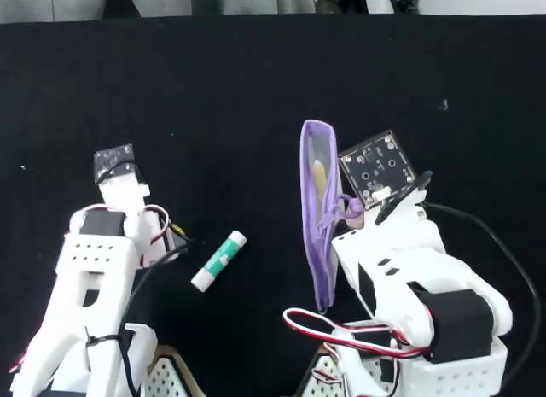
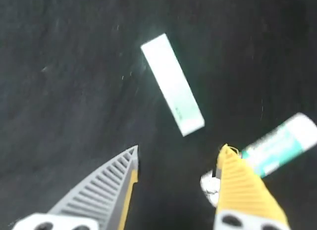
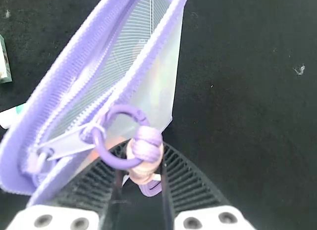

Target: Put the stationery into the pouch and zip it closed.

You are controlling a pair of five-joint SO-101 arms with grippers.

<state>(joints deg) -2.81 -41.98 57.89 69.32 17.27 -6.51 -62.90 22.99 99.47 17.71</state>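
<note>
My left gripper [image 2: 179, 152] hangs with fingers spread above the eraser [image 2: 172, 84] and glue stick [image 2: 280, 143]; my right gripper [image 3: 142, 158] pinches the pouch [image 3: 124, 67] at its zipper charm [image 3: 144, 145].

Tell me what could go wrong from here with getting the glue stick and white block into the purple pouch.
One: the glue stick lies close beside one finger of the open left gripper, so closing could knock it rolling away. Two: the right gripper holds the purple pouch on edge by one end, and its opening looks narrow, so the white block or glue stick may miss.
</note>
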